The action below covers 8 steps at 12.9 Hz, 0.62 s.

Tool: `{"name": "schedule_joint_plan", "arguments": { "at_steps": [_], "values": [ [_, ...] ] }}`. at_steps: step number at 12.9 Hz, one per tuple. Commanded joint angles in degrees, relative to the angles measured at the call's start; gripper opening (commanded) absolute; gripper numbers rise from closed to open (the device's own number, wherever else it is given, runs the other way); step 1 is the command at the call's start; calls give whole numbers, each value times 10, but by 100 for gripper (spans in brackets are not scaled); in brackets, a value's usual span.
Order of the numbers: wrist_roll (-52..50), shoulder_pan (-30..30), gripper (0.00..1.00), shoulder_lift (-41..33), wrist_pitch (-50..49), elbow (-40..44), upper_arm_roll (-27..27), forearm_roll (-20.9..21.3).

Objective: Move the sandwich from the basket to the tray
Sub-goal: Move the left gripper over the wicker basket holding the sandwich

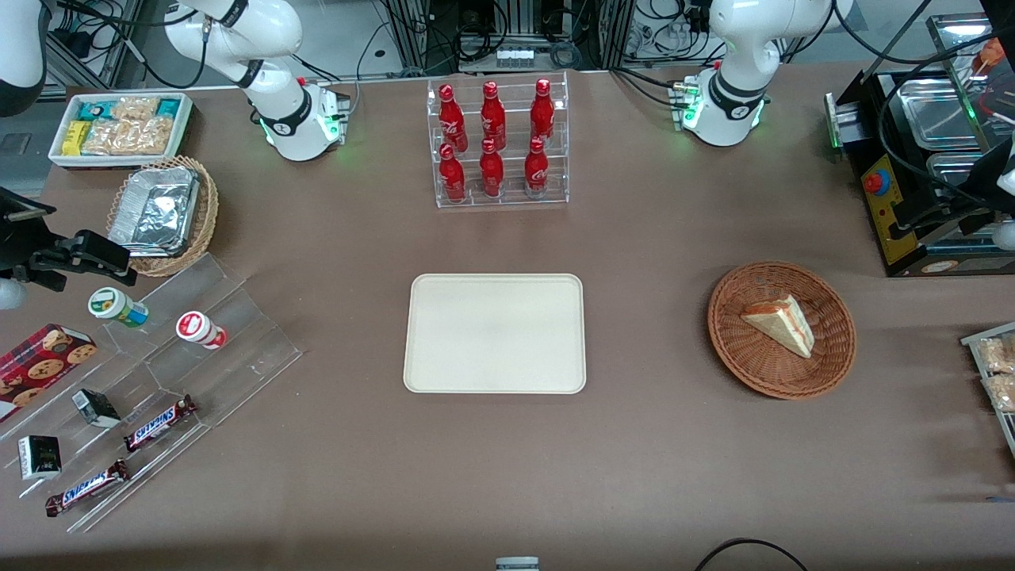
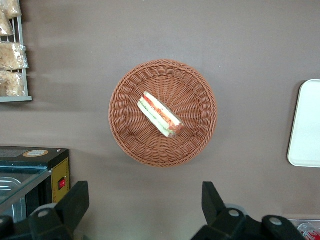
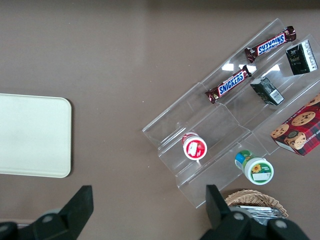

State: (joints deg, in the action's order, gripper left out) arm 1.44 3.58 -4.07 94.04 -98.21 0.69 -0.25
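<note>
Hovering tool [image 2: 145, 202] above sandwich [image 2: 160, 114].

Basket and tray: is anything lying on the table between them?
No. In the front view only bare brown table separates the basket from the tray. The open tool hangs above the basket.

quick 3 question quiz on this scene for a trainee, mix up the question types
1. True or false: the sandwich lies in the basket.
2. The tray holds: A) bottles B) nothing C) the sandwich.
3. Fill in: the gripper hangs over the basket with its fingers ____.

Key: 1 true; 2 B; 3 open.
</note>
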Motion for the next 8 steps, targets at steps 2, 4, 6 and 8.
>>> {"name": "schedule_joint_plan", "arguments": {
  "at_steps": [2, 4, 6, 8],
  "values": [
    [1, -1, 100, 7, -11, 14, -11, 10],
    [-3, -2, 100, 10, -11, 13, -11, 7],
    [-7, 0, 100, 17, -12, 10, -11, 10],
    [-38, -2, 100, 23, -11, 9, -10, 10]
  ]
}}
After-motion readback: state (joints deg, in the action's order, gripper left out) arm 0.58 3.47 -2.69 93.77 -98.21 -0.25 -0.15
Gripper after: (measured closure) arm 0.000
